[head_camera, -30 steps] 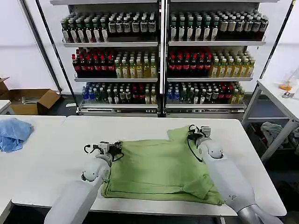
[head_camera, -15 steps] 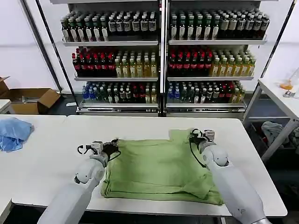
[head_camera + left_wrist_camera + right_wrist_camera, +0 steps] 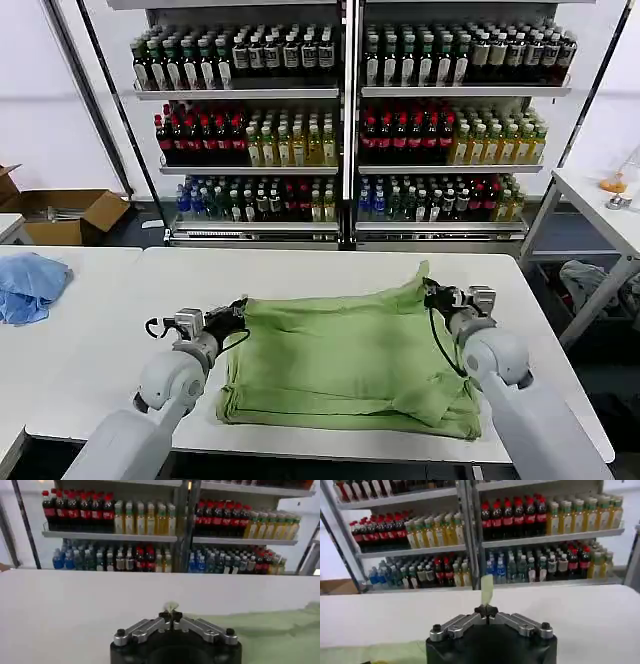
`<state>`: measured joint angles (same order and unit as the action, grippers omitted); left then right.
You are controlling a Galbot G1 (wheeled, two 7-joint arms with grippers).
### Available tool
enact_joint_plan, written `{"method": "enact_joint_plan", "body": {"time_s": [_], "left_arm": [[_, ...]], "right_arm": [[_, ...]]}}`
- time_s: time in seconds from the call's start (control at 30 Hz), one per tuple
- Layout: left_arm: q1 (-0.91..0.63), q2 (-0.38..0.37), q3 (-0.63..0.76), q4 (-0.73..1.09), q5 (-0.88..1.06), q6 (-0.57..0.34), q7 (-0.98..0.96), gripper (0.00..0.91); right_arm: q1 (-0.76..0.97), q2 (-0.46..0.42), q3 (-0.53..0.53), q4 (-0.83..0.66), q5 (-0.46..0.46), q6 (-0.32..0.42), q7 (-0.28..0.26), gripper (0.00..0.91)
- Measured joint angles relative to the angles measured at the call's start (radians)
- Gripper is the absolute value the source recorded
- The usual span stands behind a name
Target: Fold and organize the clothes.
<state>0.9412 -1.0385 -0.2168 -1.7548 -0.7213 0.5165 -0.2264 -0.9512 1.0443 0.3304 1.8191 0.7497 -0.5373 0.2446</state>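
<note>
Hands (image 3: 236, 309) (image 3: 431, 293) farther apart, shirt (image 3: 345, 360) seemingly tauter.

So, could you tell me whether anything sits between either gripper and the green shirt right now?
Nothing visible does. The left gripper is shut on the shirt at its far left corner, and the right gripper is shut on its far right corner; both pinch the fabric directly.

No readable text, brand, number or sign anywhere. Labels on the bottles (image 3: 300, 140) along the shelving (image 3: 345, 120) beyond the table (image 3: 300, 275): bands of colour only, red, yellow, dark and blue, with no letters to make out. Cardboard box (image 3: 70, 212) left of the shelving: plain, unmarked faces. Same unreadable bottle labels in both wrist views.
</note>
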Motion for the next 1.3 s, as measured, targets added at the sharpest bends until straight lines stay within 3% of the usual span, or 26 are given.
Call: {"method": "enact_joint_plan", "body": {"time_s": [0.33, 0.37, 0.4, 0.43, 0.7, 1.17, 1.2, 1.23, 1.27, 1.3], "left_arm": [[0.105, 0.056, -0.051, -0.115, -0.025, 0.019, 0.007, 0.03], [0.113, 0.06, -0.054, -0.123, -0.025, 0.019, 0.007, 0.03], [0.122, 0.064, -0.057, -0.13, -0.025, 0.019, 0.007, 0.03], [0.128, 0.066, -0.057, -0.134, -0.025, 0.019, 0.008, 0.03], [0.147, 0.069, -0.049, -0.153, -0.009, 0.012, 0.014, 0.03], [0.174, 0.073, -0.049, -0.172, 0.01, 0.011, 0.015, 0.03], [0.174, 0.074, -0.049, -0.172, 0.01, 0.011, 0.015, 0.03], [0.175, 0.074, -0.05, -0.172, 0.01, 0.011, 0.016, 0.03], [0.176, 0.074, -0.05, -0.173, 0.011, 0.011, 0.016, 0.03], [0.177, 0.074, -0.05, -0.173, 0.011, 0.011, 0.016, 0.03]], "right_arm": [[-0.205, -0.018, 0.135, 0.191, 0.018, -0.007, 0.004, 0.0], [-0.22, -0.018, 0.144, 0.202, 0.017, -0.008, 0.007, 0.433], [-0.231, -0.017, 0.15, 0.209, 0.014, -0.01, 0.009, 0.776], [-0.238, -0.015, 0.153, 0.213, 0.011, -0.013, 0.013, 0.907], [-0.192, 0.023, 0.112, 0.16, -0.014, -0.028, 0.067, 0.907], [0.059, 0.15, -0.023, -0.14, -0.012, -0.037, 0.151, 0.897], [0.074, 0.159, -0.028, -0.161, -0.009, -0.038, 0.156, 0.766], [0.086, 0.168, -0.031, -0.181, -0.006, -0.038, 0.16, 0.403], [0.098, 0.175, -0.034, -0.198, -0.004, -0.038, 0.163, 0.252], [0.109, 0.182, -0.038, -0.216, -0.001, -0.038, 0.166, 0.01]]}}
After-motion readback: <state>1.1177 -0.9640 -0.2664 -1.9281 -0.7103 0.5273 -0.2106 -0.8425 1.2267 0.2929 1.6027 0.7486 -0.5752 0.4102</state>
